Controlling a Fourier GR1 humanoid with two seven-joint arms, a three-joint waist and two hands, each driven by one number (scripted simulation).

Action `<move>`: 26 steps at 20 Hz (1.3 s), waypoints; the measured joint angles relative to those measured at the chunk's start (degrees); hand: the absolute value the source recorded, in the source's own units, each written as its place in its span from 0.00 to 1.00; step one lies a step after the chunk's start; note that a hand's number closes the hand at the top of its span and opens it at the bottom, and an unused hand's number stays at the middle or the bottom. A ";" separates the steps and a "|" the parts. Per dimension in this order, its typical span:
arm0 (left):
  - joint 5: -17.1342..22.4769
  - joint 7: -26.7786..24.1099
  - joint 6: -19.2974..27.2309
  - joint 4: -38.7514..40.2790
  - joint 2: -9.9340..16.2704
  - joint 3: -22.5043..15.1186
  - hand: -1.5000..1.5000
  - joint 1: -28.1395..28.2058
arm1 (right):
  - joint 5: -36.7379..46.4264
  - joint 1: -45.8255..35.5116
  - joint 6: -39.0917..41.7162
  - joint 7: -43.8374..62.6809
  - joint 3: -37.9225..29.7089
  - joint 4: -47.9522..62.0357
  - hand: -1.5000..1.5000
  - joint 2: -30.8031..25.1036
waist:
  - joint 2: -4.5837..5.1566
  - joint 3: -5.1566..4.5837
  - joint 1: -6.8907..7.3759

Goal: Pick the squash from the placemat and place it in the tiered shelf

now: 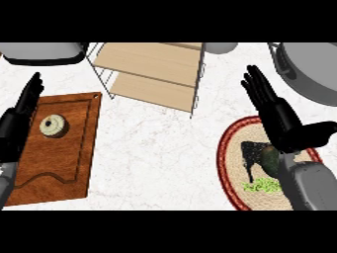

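Head view: right black hand (282, 118) hovered fingers straight, holding nothing, above dark green squash (270, 159) on round woven red-rimmed placemat (229, 148). Left hand (14, 126) rested open. Risk: squash partly hidden, grasp could slip; wooden tiered shelf (152, 69) well apart.

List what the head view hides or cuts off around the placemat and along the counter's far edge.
- Dark green squash: mostly hidden by the right hand and its forearm.
- Round woven placemat with red rim: right part covered by that forearm.
- Grey metal pot: cut off by the right edge.
- Grey appliance: cut off at the top.
- Whether the right hand touches the squash: cannot tell.
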 measured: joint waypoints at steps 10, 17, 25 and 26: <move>6.52 5.87 -0.49 2.99 -2.42 3.53 0.50 6.97 | 20.08 5.34 -31.19 3.29 -13.69 6.01 0.00 -4.94 | 0.70 -1.16 -2.55; 10.24 7.89 -3.60 2.52 -2.67 4.65 0.50 8.58 | 39.91 8.83 -55.33 10.20 -10.89 9.02 0.00 5.67 | 0.17 -0.67 0.04; 11.53 9.33 -4.78 1.66 -1.65 5.74 0.50 10.44 | 59.87 11.72 -57.87 25.40 -13.51 13.29 0.00 10.61 | -0.29 -1.90 0.50; 11.57 9.55 -4.62 1.59 -1.67 5.84 0.50 10.49 | 61.73 11.68 -56.79 27.56 -14.01 13.54 0.00 10.78 | -0.30 -2.01 0.45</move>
